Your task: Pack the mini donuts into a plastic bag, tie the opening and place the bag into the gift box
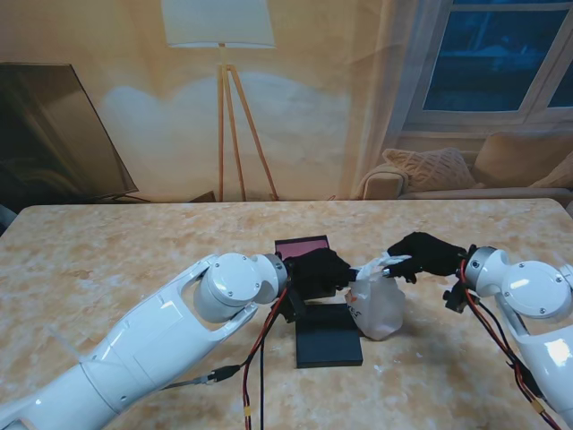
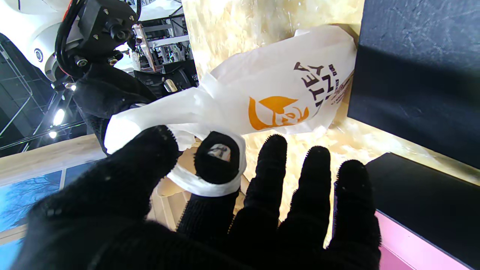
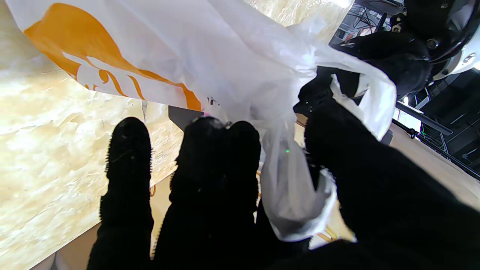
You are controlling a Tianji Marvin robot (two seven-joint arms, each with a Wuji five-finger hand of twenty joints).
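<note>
- The white plastic bag with an orange logo (image 1: 379, 307) stands on the marbled beige desk (image 1: 107, 260), touching the right edge of the flat black box lid (image 1: 329, 345).
- The black-gloved left hand (image 1: 319, 271) has one bag handle looped around a finger.
- The black-gloved right hand (image 1: 426, 254) grips the other handle.
- The black gift box with pink lining (image 1: 302, 246) lies behind the left hand.

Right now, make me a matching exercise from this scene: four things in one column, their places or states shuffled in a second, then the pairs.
Things:
1. white plastic bag with orange logo
2. flat black box lid
3. black-gloved left hand
4. black-gloved right hand

States:
A. lies flat on the table, nearest me
B. loop of handle around one finger
C. stands between both hands
D. grips the other handle strip, reaching from the right

Pairs: 1-C, 2-A, 3-B, 4-D
</note>
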